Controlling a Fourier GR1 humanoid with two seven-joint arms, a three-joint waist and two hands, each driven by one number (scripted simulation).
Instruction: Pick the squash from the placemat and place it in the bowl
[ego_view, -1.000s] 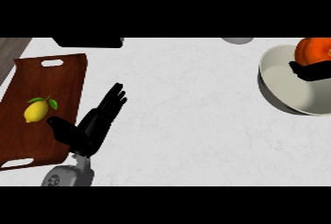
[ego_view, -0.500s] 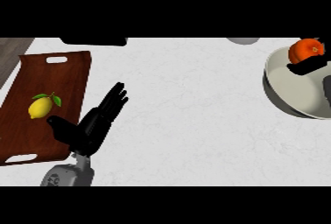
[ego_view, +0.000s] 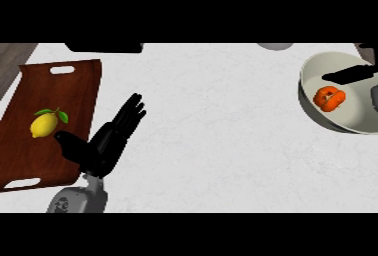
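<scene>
At the counter's right edge, the orange squash (ego_view: 328, 98) lies inside the white bowl (ego_view: 319, 75), the right hand's (ego_view: 351, 75) fingers spread just beside it. To finish well, lift that hand straight up without nudging the squash. The left hand (ego_view: 111, 137) rests open near the tray (ego_view: 74, 95) holding a lemon (ego_view: 44, 123)

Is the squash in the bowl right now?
Yes. The orange squash lies inside the bowl, with the right hand open above it.
</scene>
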